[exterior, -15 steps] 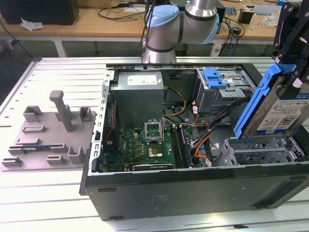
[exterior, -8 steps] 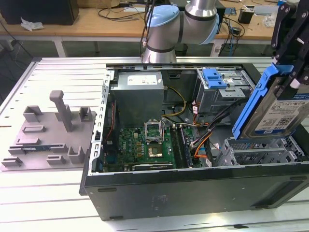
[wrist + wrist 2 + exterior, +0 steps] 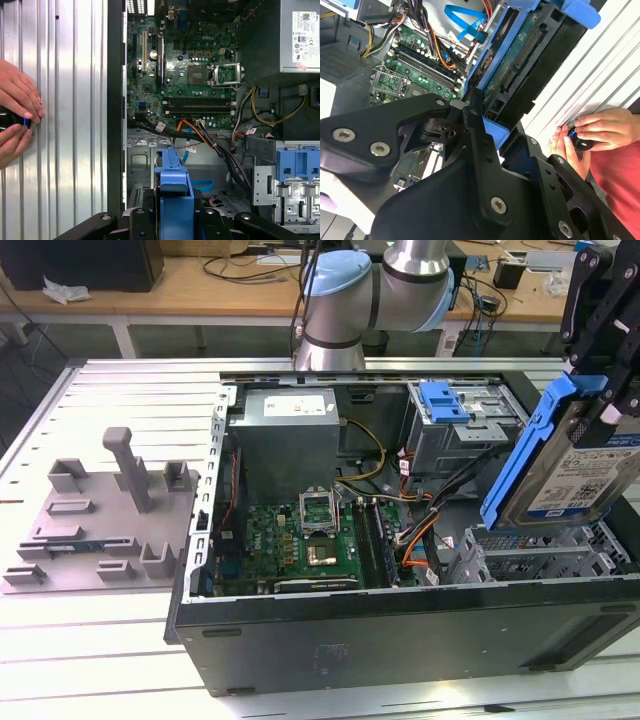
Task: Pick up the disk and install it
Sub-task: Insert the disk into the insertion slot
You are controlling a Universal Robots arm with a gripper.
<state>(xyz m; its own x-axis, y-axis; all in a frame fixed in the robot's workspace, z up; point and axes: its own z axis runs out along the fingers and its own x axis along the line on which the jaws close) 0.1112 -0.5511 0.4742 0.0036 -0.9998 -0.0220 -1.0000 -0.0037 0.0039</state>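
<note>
Disk (image 3: 580,470): clamped by the gripper (image 3: 605,400), tilted above the open computer case (image 3: 400,640); we judge the angle suits the drive bay (image 3: 540,560) beneath.

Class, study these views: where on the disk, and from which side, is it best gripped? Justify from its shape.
Pinch the disk across its two broad flat faces near the upper short end, coming from above, as the gripper does: those faces look parallel, and the blue carrier rails are left free.
</note>
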